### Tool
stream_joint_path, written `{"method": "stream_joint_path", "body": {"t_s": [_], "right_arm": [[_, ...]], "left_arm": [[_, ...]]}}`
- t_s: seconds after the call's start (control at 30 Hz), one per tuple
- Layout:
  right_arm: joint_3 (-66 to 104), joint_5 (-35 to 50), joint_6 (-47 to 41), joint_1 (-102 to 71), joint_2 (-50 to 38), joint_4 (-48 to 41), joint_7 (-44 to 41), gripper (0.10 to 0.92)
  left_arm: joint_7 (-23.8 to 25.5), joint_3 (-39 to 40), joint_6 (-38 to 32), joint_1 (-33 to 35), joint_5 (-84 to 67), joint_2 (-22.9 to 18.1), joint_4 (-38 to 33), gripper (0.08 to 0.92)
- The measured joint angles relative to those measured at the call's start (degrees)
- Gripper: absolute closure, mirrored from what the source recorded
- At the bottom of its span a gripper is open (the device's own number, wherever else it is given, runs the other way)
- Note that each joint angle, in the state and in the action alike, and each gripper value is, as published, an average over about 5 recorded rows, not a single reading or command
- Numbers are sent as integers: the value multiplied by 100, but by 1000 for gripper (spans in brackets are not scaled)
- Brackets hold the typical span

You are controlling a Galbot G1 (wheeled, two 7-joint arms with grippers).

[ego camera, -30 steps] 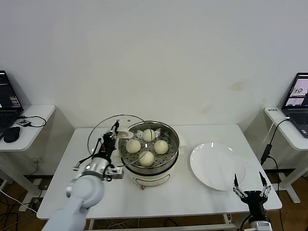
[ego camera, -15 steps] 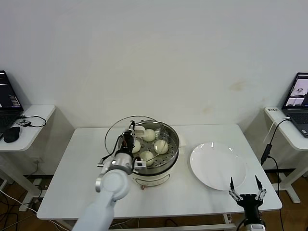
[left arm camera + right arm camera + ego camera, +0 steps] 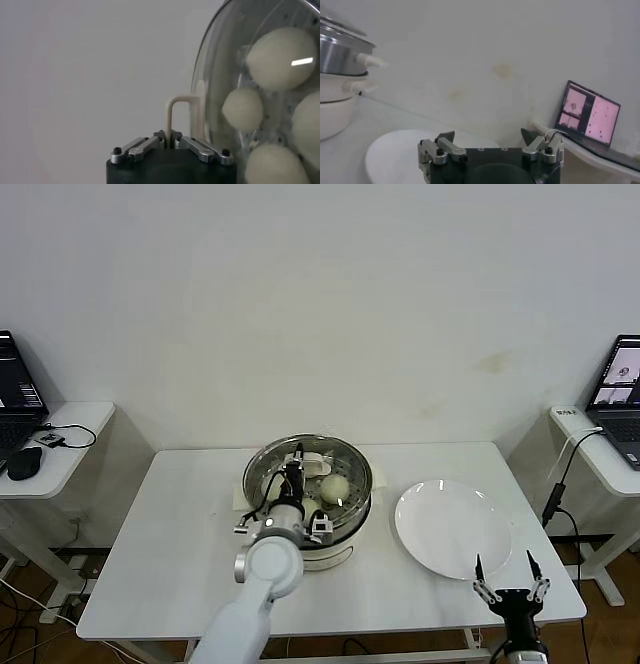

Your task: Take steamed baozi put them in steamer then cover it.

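Steamed baozi (image 3: 335,487) seated on perforated tray inside steamer (image 3: 357,502), near middle of white tabletop (image 3: 180,554); in head view only one bun clearly seen, rest hidden behind arm and lid; through glass in left wrist view, four pale round buns (image 3: 281,51) close together. Cover (image 3: 262,467) over steamer mouth, metal rim roughly matching pot rim; whether fully seated or just above, cannot tell. Cream handle (image 3: 182,117) at cover centre pinched by left tool (image 3: 297,472), fingers (image 3: 197,146) pressed in on handle's lower leg from both sides, arm reaching up from front edge of tabletop across steamer's near wall. Steamer on white base, side handles (image 3: 369,61) sticking out toward plate side in right wrist view. Flat white plate (image 3: 452,527) on tabletop just right of steamer, apart from it, bare. Right tool (image 3: 510,586) low at front right corner of tabletop, near plate's front edge, not touching, fingers spread wide, holding nothing. Laptop (image 3: 618,392) on side desk far right; another laptop (image 3: 15,391) and black mouse (image 3: 24,462) on side desk far left
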Motion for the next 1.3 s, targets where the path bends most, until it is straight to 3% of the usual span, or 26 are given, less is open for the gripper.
{"method": "stream_joint_path", "body": {"t_s": [0.63, 0.97, 1.3], "right_arm": [[-59, -47, 72, -28, 23, -57, -3, 202], [-92, -70, 77, -23, 25, -88, -9, 203], [-99, -151, 109, -40, 56, -153, -7, 202]], "left_arm": [[-92, -41, -55, 51, 109, -293, 179, 840], [-204, -21, -123, 277, -126, -157, -187, 562], [-506, -171, -293, 982, -827, 391, -1269, 277]]}}
